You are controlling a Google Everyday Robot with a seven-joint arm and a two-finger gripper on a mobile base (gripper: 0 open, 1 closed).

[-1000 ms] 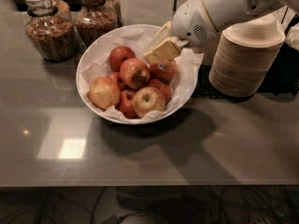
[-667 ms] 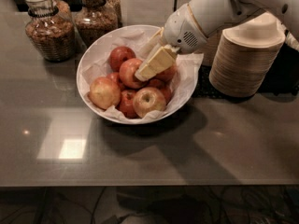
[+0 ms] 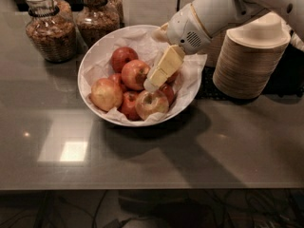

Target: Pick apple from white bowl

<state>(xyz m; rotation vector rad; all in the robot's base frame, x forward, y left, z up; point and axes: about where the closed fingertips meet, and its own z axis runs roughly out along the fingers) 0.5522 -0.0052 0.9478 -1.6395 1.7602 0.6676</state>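
The white bowl [image 3: 90, 65], lined with crumpled white paper, stands at the table's middle and holds several apples. A round red-orange apple [image 3: 134, 73] lies near the bowl's centre, with a darker red one [image 3: 122, 56] behind it. A paler yellowish apple [image 3: 105, 94] lies at the left and another with a stem dimple [image 3: 151, 103] at the front. My gripper [image 3: 152, 82] reaches down into the bowl from the upper right. Its yellow tip is just right of the red-orange apple, above the apples at the front right. It hides part of an apple [image 3: 167, 92] beneath it.
Two glass jars of brown granola [image 3: 50, 30] [image 3: 99, 18] stand behind the bowl at the left. A tall stack of tan disposable bowls [image 3: 247, 61] stands to the right. The grey table's front edge [image 3: 142, 186] runs below, with cables on the floor.
My gripper has barely moved and is still close to the central red-orange apple. The apples have not moved.
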